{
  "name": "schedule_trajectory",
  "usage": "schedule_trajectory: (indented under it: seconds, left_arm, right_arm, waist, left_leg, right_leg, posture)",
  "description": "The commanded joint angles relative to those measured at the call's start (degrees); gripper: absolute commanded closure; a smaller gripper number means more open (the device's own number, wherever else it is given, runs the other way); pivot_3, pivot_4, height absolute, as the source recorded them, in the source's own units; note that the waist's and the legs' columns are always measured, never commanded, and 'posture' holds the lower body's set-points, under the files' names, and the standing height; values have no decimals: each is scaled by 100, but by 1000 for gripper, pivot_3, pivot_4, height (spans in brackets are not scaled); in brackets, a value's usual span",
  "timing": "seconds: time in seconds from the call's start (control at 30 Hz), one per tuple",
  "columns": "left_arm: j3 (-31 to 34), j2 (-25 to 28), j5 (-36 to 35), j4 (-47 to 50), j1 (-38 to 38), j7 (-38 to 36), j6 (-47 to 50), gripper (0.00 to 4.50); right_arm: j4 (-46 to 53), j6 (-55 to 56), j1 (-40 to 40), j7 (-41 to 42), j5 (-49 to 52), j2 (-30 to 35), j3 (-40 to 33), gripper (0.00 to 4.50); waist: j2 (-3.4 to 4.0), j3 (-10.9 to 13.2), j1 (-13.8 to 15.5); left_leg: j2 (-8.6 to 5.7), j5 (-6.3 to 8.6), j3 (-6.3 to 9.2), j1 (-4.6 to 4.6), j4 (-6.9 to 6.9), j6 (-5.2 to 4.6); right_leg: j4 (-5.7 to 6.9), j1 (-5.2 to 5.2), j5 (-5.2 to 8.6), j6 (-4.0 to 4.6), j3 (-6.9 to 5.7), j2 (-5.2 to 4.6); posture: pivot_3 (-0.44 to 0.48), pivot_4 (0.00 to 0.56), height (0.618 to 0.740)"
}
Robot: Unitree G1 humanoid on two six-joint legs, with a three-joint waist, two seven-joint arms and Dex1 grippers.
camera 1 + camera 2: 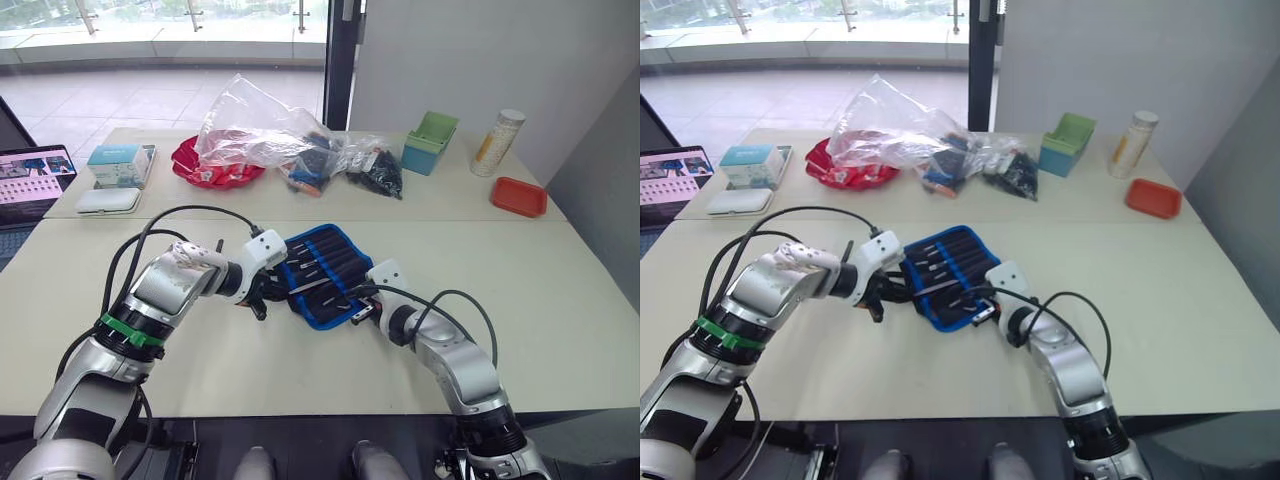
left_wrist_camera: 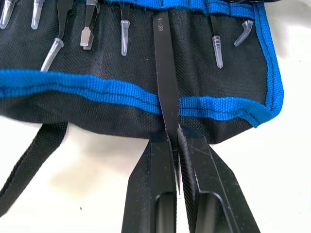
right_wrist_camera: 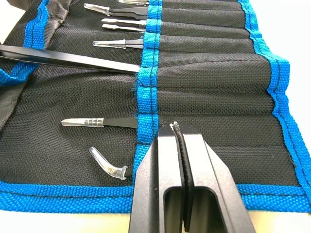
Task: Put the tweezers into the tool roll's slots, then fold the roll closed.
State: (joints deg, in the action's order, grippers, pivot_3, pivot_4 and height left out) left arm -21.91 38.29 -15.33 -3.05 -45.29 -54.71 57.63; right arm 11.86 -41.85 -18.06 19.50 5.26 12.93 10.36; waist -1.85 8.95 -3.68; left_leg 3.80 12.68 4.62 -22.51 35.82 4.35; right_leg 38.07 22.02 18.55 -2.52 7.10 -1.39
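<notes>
The tool roll (image 1: 332, 252) lies open on the table, black fabric with blue edging and its strap (image 2: 29, 160) trailing off one side. My left gripper (image 2: 173, 145) is shut on one black tweezers (image 2: 164, 73), whose far end reaches a slot at the roll's middle blue band (image 3: 146, 77). Several other tweezers (image 3: 99, 122) sit in slots (image 3: 209, 73), their clear-capped tips sticking out. At the roll's near corner my right gripper (image 3: 176, 130) is shut, with its fingertips resting beside the blue band and nothing between them.
At the back of the table stand a clear plastic bag (image 1: 255, 130), a red bowl (image 1: 210, 172), a green box (image 1: 430, 142), a canister (image 1: 498, 142) and a red tray (image 1: 518, 196). A laptop (image 1: 30, 185) and white case (image 1: 108, 200) are at the left.
</notes>
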Motion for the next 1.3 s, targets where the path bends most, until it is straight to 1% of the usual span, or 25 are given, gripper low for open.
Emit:
schedule_trajectory:
  seconds: [0.03, 0.2, 0.33, 0.47, 0.57, 0.7, 0.83, 0.97, 1.07, 1.2, 1.27, 1.3]
  left_arm:
    - [-68, -152, 170, -217, -239, -9, -205, 4489]
    - [-113, -457, 334, -557, -442, 25, -390, 4489]
    - [-142, -710, 487, -836, -577, 33, -641, 4489]
    - [-99, -872, 538, -907, -668, -41, -723, 4489]
    - [-192, -1016, 690, -1149, -780, -79, -979, 4489]
    - [-309, -1434, 910, -1748, -1002, -107, -1483, 4489]
    - [-368, -1914, 1196, -2631, -1247, -46, -2134, 4489]
    - [-299, -2358, 1499, -3753, -1530, 151, -2902, 4489]
    - [-190, -2477, 1588, -4141, -1637, 121, -3150, 4489]
    - [34, -2466, 1602, -4280, -1663, 49, -3228, 4489]
    - [139, -2405, 1585, -4199, -1624, -20, -3219, 3764]
    - [180, -2381, 1580, -4154, -1605, -49, -3213, 3528]
  right_arm:
    - [-255, -337, 184, -100, -64, 26, 18, 4500]
    - [-209, -358, 221, -123, -61, 35, 18, 4500]
    - [-177, -396, 229, -144, -60, 17, 35, 4500]
    - [-150, -414, 244, -151, -56, 10, 44, 4500]
    - [-138, -417, 256, -146, -53, 16, 43, 4500]
    - [-94, -448, 276, -133, -64, 43, 72, 4500]
    - [-16, -498, 306, -132, -59, 26, 119, 4500]
    - [75, -546, 377, -119, -61, 18, 166, 4500]
    - [103, -567, 391, -125, -70, 8, 169, 4500]
    - [136, -593, 412, -137, -79, 6, 142, 4500]
    - [122, -588, 408, -138, -91, 2, 126, 4500]
    - [116, -585, 407, -136, -97, 1, 123, 4500]
  waist:
    - [0, 0, 17]
    - [0, 0, 103]
    - [0, 0, 110]
    - [0, 0, 109]
    - [0, 0, 114]
    - [0, 0, 124]
    - [0, 0, 130]
    - [2, -2, 181]
    - [2, -2, 218]
    - [3, -3, 253]
    - [2, -3, 248]
    - [2, -3, 240]
  left_leg:
    - [0, 0, 0, 0, 2, 0]
    - [-2, -1, 0, -3, 9, 1]
    - [-2, -1, 0, -7, 9, 1]
    - [-2, -1, 0, -9, 7, 1]
    - [-2, -1, 0, -11, 9, 1]
    - [-4, -2, 0, -12, 12, 1]
    - [-5, -1, 0, -16, 11, 1]
    - [-9, -2, 2, -18, 16, 0]
    - [-14, -2, 3, -18, 22, 0]
    - [-14, -3, 3, -17, 33, -1]
    - [-14, -3, 3, -17, 34, -1]
    - [-13, -3, 3, -18, 34, -1]
  right_leg:
    - [1, 0, 0, 0, 0, 0]
    - [1, -1, -1, -1, 0, -1]
    - [2, 2, -2, -1, 0, 0]
    - [3, 5, -2, 0, 0, 0]
    - [3, 5, -2, 0, -1, 0]
    - [2, 4, -2, 0, -1, -1]
    - [2, 5, -2, 0, -1, -1]
    - [2, 3, -3, 0, -1, -3]
    - [2, -2, -5, -4, 0, -5]
    - [2, -7, -8, -10, 0, -5]
    - [3, -7, -8, -11, 0, -5]
    - [3, -6, -8, -11, 0, -4]
  posture:
    - [0, 150, 740]
    - [0, 150, 740]
    - [0, 150, 740]
    - [0, 150, 740]
    - [0, 150, 740]
    - [0, 150, 740]
    - [0, 150, 740]
    - [0, 150, 740]
    - [0, 150, 740]
    - [0, 150, 740]
    - [0, 150, 740]
    - [0, 150, 740]
